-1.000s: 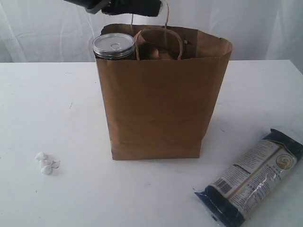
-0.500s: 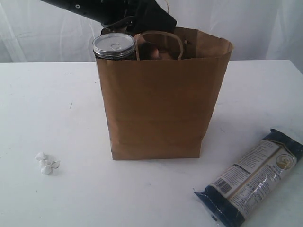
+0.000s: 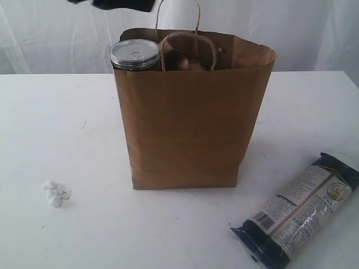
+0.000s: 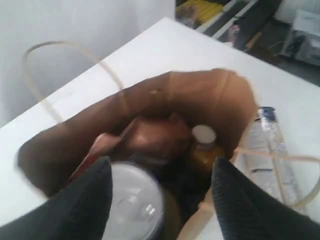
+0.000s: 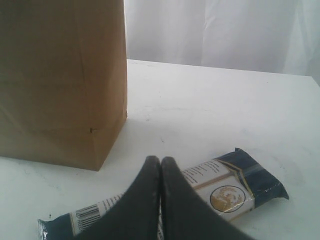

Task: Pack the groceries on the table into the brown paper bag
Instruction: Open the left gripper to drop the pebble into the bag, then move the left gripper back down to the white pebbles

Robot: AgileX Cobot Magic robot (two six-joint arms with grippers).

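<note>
one grocery item is visibly left outside: the long dark-blue packet with a white printed label (image 3: pixel 297 208) lies flat on the large white tabletop (image 3: pixel 56 129), lower right of the exterior view, well apart from the bag's base. judged progress: most of the way through, with one pick-and-place to go, as far as these views reach.

container: tall kraft-brown paper bag with twisted paper loop handles (image 3: pixel 190 123), upright, centre of frame, mouth open.

contents seen:
- dark cylindrical can with a silver pull-tab top (image 3: pixel 134 54), upright in the bag's left corner, top just above the rim.
- white-capped bottle of yellow grain (image 4: pixel 203 145), upright, deeper inside.
- reddish-brown shape (image 4: pixel 155 140) between them; probably the pouch, too blurred to confirm.
- jar and carton: cannot make out.

left gripper (image 4: pixel 162 195): above the bag's mouth, fingers spread apart, nothing between them.

right gripper (image 5: pixel 160 165): low over the table near the packet, fingers pressed together, empty.

a few small white crumpled bits (image 3: pixel 54 193) sit lower left on the table; they don't look like groceries.
</note>
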